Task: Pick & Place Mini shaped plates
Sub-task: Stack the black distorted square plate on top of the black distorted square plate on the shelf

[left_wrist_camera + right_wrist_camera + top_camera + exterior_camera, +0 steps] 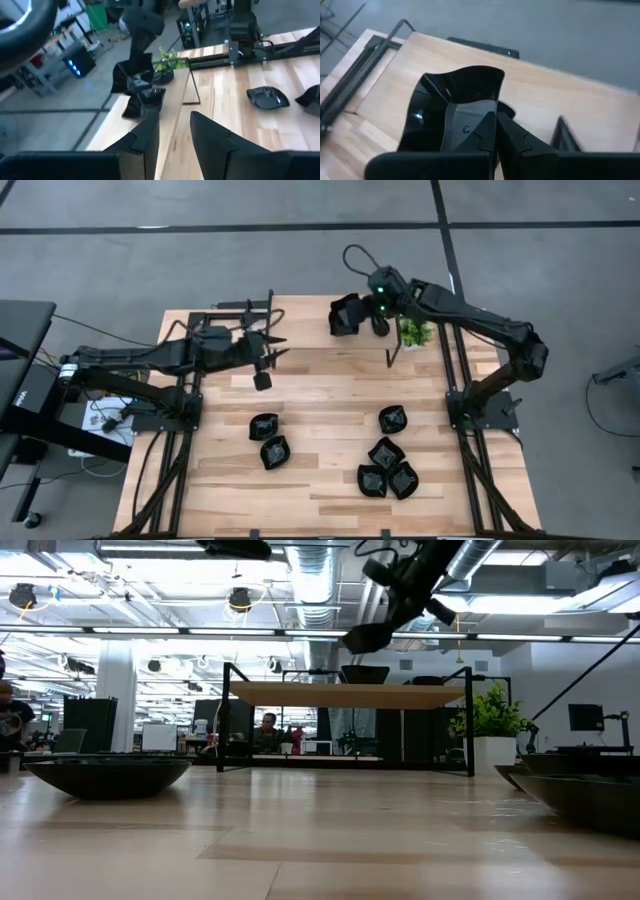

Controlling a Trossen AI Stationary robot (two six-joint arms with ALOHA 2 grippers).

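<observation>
1. The right gripper [495, 130] is pinching a glossy black plate [455, 95] by its rim, above the table's [330, 390] far edge; it looks light, stiff, slippery.
2. The left gripper [172, 132] is hanging part open, empty; six plates [385, 465] are lying nearer.

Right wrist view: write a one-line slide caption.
Right gripper shut on a glossy black square plate above the light wooden shelf.

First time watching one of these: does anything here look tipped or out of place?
One black plate hangs tilted at the table's far edge, pinched by the right gripper. The other plates, such as one, lie flat on the table.
</observation>
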